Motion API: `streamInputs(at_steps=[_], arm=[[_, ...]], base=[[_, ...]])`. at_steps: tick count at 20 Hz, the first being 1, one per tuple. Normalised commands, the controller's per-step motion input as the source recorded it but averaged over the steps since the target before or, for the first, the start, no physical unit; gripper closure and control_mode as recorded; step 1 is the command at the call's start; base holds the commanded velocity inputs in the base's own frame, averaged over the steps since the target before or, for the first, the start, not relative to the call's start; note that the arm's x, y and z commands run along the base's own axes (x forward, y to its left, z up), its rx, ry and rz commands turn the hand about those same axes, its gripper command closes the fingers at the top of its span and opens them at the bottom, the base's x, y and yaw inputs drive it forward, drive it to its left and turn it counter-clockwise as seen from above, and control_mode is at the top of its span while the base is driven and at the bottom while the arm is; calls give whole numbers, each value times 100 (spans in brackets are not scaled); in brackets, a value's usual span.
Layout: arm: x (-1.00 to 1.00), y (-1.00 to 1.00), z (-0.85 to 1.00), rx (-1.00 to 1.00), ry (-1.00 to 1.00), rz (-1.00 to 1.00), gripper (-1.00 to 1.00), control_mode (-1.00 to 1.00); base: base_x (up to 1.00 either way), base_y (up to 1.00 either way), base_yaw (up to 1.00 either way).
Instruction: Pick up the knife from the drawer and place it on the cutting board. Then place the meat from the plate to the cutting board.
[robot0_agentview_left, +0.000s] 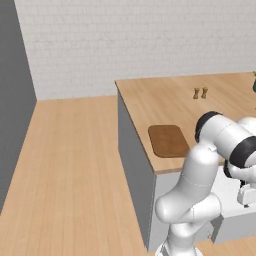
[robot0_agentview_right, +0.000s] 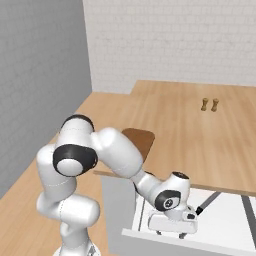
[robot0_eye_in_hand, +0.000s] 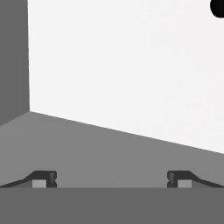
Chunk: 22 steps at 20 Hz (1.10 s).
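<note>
The gripper (robot0_agentview_right: 172, 231) hung low inside the open drawer (robot0_agentview_right: 220, 220), its fingers (robot0_eye_in_hand: 43, 179) spread fully apart with nothing between them. The knife (robot0_agentview_right: 209, 202) lay on the drawer's white floor just beside the hand, black handle nearest it, grey blade angling away toward the countertop edge; a dark rounded end showed at the upper corner of the hand view, not identifiable with certainty. The cutting board (robot0_agentview_left: 168, 140) lay bare on the countertop (robot0_agentview_left: 165, 102), above the drawer and to its left, close to the counter's front edge. Two small brown shakers (robot0_agentview_left: 200, 93) stood farther back from the drawer
</note>
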Motion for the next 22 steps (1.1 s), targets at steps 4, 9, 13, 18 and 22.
streamInputs(at_steps=[4,9,13,18,22], arm=[[-57,-17,-17,0,-2,7,-100,-100],[-64,-20,-8,0,-8,5,-100,-100],[-67,-18,-1,0,-10,5,-100,-100],[-39,-14,9,0,-19,4,-100,-100],[-6,-13,50,0,-13,2,-100,-100]], base=[[0,0,0],[0,0,0],[0,0,0],[0,0,0],[0,0,0]])
